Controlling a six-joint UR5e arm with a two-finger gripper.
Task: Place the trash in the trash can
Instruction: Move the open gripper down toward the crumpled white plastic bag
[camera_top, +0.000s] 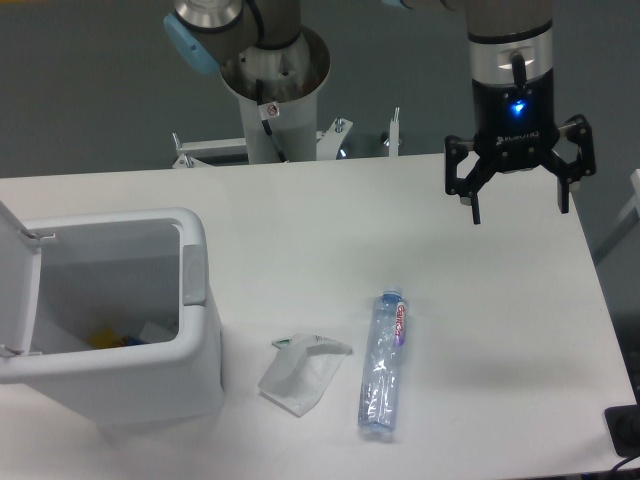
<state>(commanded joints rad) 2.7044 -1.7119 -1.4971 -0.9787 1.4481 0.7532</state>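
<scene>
Daylight-flat white covers the whole table (300, 230), a plain matte top that runs from the far edge near the arm's mount down to the front of the view. Behind it the room is a dull grey-blue wall, with the arm's white pedestal (270, 110) rising at the back beside a few metal brackets (340, 135). At the front right corner a dark object (625, 430) sits at the table edge, too cropped to make out.

The gripper (518, 210) hangs in the air over the right rear part of the table, a blue light glowing on its black body, its two fingers spread wide with nothing between them. Its soft shadow falls on the surface well below, near the front right.

The trash can (195, 300) stands at the left front, lid (18, 280) tipped up and open on its left side, with something yellow and blue and a white scrap lying in the bottom. Just beside its right wall lies the crumpled white wrapper (300, 375), flat on the table, greenish at its upper corner. Near that, to the right and apart from it, the crushed clear bottle (383, 365) lies lengthwise with its cap toward the back and its red label near the top
</scene>
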